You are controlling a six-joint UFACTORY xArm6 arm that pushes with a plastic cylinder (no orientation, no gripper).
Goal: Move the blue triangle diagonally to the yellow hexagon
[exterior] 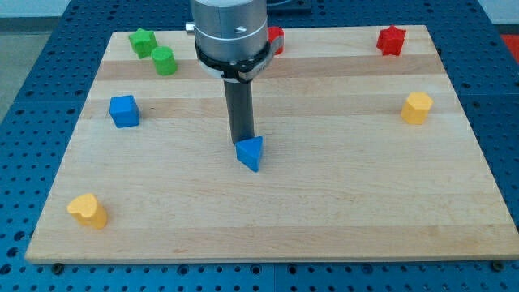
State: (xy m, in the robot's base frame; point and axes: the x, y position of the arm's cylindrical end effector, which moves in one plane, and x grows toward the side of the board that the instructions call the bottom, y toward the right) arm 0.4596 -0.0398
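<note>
The blue triangle lies near the middle of the wooden board. My tip stands right behind it, at its upper-left edge, touching or nearly touching it. The yellow hexagon sits at the view's right, well to the right of the triangle and a little higher.
A blue cube is at the left. A yellow heart-shaped block is at the bottom left. A green star and a green cylinder are at the top left. A red star is at the top right. A red block is partly hidden behind the arm.
</note>
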